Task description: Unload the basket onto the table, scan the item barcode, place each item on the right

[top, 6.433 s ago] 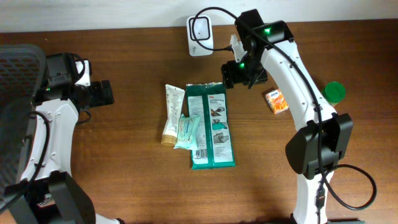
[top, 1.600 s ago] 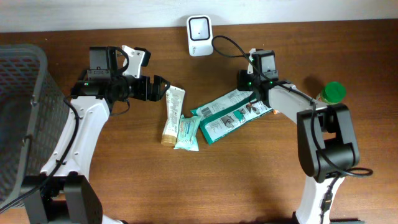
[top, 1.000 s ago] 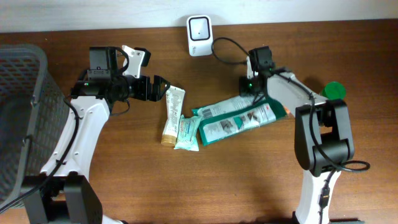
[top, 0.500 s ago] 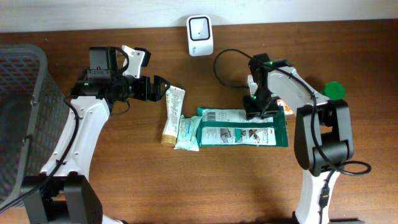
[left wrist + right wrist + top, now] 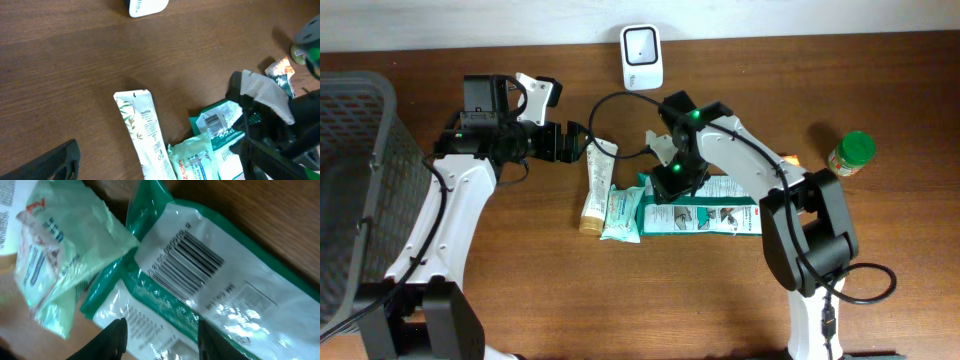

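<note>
The right gripper (image 5: 670, 182) has swung left along the pack (image 5: 720, 212), which lies flat mid-table beside the tube (image 5: 597, 185). Its jaws stand part-open; I cannot tell if they grip. The left gripper (image 5: 572, 142) gapes wide, empty.

Even, bright light (right wrist view blurred, glare on packet (image 5: 210, 290)).

Right gripper (image 5: 672, 180) sits over the left end of the green packet (image 5: 720, 212), which lies flat. Left gripper (image 5: 570, 142), jaws wide, near toothpaste tube (image 5: 595, 182). Scanner (image 5: 642, 43) at far edge.
</note>
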Robot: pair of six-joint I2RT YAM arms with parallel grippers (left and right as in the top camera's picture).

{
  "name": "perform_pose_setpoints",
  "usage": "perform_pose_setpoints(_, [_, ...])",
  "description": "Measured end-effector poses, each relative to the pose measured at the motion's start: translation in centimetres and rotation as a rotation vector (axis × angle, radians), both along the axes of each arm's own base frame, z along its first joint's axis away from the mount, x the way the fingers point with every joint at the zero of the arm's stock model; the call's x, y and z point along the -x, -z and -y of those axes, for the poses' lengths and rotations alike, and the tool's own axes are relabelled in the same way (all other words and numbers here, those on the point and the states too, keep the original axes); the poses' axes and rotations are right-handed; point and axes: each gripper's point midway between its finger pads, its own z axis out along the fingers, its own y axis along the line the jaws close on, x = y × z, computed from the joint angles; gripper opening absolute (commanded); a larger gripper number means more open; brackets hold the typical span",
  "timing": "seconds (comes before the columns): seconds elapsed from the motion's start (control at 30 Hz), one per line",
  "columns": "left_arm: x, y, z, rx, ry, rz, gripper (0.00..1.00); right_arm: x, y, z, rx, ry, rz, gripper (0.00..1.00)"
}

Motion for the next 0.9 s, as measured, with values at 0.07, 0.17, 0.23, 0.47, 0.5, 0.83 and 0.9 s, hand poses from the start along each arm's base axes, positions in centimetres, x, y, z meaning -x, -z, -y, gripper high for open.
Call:
perform_pose_setpoints(0.07, [0.0,0.0,0.0,0.0,0.0,0.0,0.99,0.0,0.4,0.2,0.004,0.022,-0.008,0.43])
perform_pose_setpoints(0.17, [0.0,0.0,0.0,0.0,0.0,0.0,0.99,-0.3,0.4,0.0,0.001,0.054,-0.005,0.43])
perform_pose_setpoints(0.23, [0.0,0.0,0.0,0.0,0.0,0.0,0.99,-0.7,0.5,-0.1,0.0,0.094,-0.003,0.43])
perform_pose_setpoints(0.47, [0.0,0.0,0.0,0.0,0.0,0.0,0.99,-1.7,2.1,-0.3,-0.007,0.32,-0.002,0.42])
perform_pose_setpoints(0.5, [0.0,0.0,0.0,0.0,0.0,0.0,0.99,-1.8,2.1,-0.2,-0.005,0.345,-0.001,0.4])
perform_pose_setpoints(0.83, [0.0,0.0,0.0,0.0,0.0,0.0,0.99,-8.5,1.9,2.5,0.04,0.74,0.209,0.39])
perform_pose_setpoints(0.9, [0.0,0.0,0.0,0.0,0.0,0.0,0.99,-10.4,1.6,4.4,0.042,0.842,0.26,0.41])
